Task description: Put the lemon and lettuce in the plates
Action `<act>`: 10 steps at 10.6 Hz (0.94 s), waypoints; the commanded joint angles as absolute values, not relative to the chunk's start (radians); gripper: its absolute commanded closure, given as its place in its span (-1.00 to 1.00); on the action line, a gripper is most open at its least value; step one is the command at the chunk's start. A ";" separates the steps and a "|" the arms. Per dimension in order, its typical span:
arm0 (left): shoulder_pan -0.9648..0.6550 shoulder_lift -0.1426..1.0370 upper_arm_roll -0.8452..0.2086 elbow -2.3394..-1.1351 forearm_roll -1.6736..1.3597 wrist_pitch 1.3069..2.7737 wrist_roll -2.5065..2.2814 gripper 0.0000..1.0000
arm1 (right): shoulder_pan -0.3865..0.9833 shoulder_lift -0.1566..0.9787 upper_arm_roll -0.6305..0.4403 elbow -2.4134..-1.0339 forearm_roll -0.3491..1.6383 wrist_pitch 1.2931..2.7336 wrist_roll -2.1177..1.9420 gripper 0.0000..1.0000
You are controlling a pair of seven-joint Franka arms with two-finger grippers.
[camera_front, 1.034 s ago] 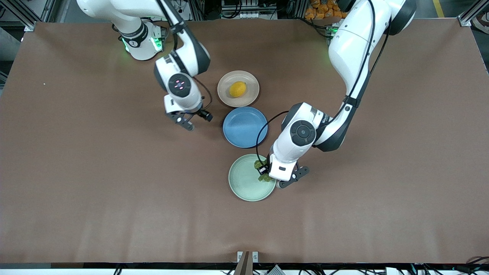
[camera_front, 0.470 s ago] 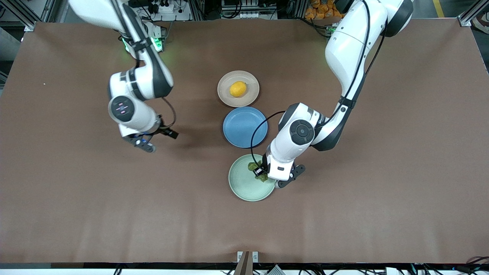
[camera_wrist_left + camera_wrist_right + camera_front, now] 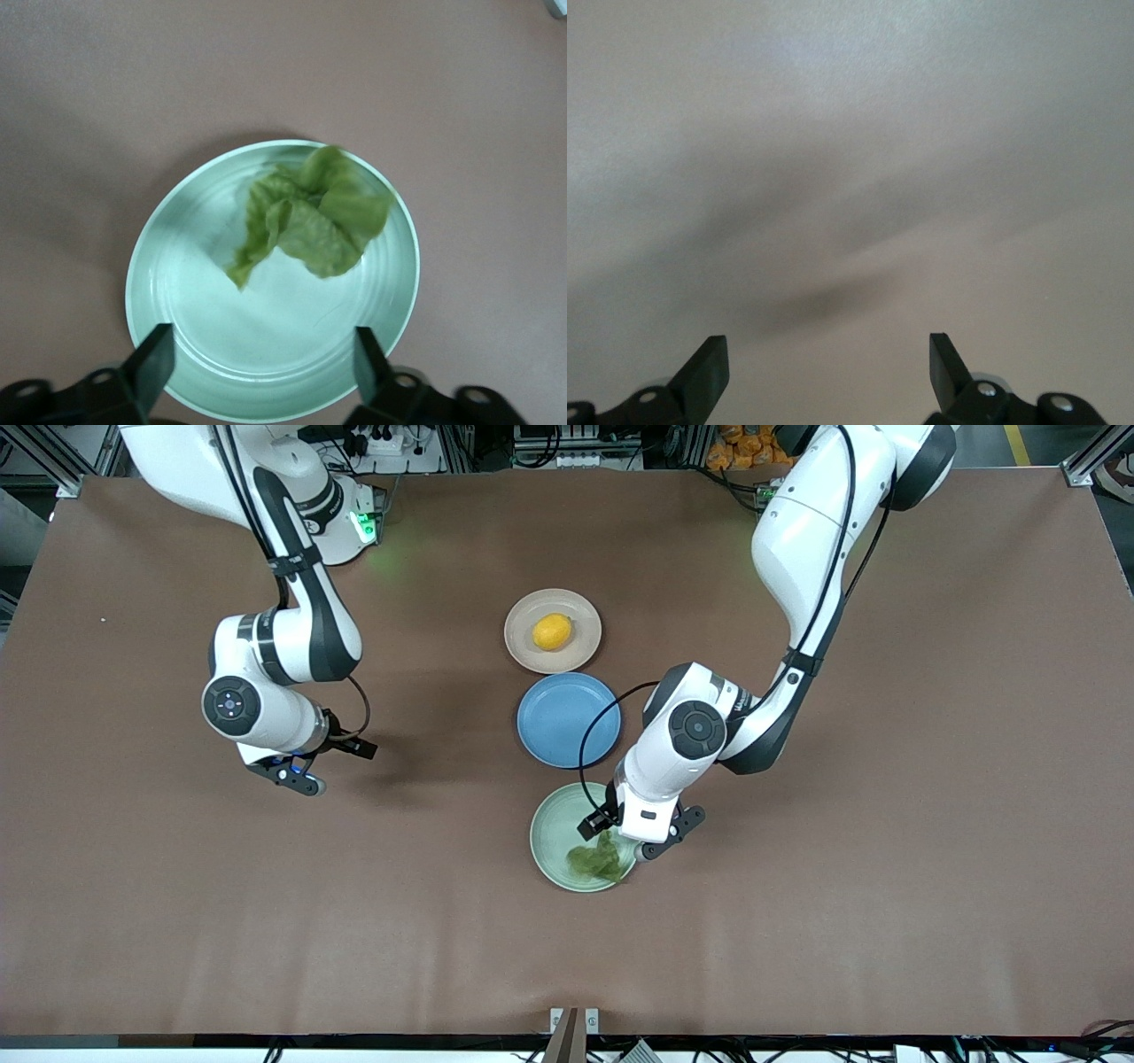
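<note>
Lying crinkled in the round ridged mint plate [image 3: 177, 266], the lettuce [image 3: 310, 221] (released) sits below the left gripper [image 3: 261, 354].

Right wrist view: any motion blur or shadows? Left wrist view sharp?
Right wrist view: table smeared, soft dark shadow streaks across it, right gripper fingers open and crisp. Left wrist view: mint green plate sharp, lettuce slightly blurred at its edges, left gripper open. Front view: even light, soft arm shadows.
</note>
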State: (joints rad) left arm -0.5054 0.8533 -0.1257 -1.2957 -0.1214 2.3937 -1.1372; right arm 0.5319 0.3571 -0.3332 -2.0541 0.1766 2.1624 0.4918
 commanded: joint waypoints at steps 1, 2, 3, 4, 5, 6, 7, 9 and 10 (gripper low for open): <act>-0.520 0.851 -0.094 -1.278 -0.135 2.396 -1.146 -1.00 | 0.451 0.365 -0.321 -2.033 0.178 2.158 0.390 -1.00; -0.520 0.848 -0.094 -1.278 -0.120 2.393 -1.143 -1.00 | 0.407 0.365 -0.316 -2.033 0.178 2.161 0.321 -1.00; -0.519 0.842 -0.094 -1.278 -0.106 2.390 -1.140 -1.00 | 0.353 0.362 -0.298 -2.034 0.178 2.172 0.254 -1.00; -0.514 0.836 -0.094 -1.279 -0.091 2.388 -1.138 -1.00 | 0.313 0.356 -0.272 -2.034 0.176 2.174 0.218 -1.00; -0.508 0.828 -0.095 -1.288 -0.071 2.384 -1.131 -1.00 | 0.266 0.350 -0.229 -2.033 0.169 2.174 0.216 -1.00; -0.503 0.822 -0.095 -1.293 -0.066 2.367 -1.102 -1.00 | 0.215 0.328 -0.174 -2.034 0.163 2.172 0.216 -1.00; -0.500 0.819 -0.095 -1.293 -0.066 2.338 -1.068 -1.00 | 0.180 0.298 -0.138 -2.036 0.143 2.165 0.216 -1.00; -0.486 0.804 -0.095 -1.308 -0.066 2.312 -1.011 -1.00 | 0.166 0.218 -0.127 -2.042 0.100 2.125 0.218 -1.00; -0.477 0.798 -0.095 -1.319 -0.066 2.292 -0.970 -1.00 | 0.161 0.177 -0.126 -2.042 0.074 2.094 0.216 -1.00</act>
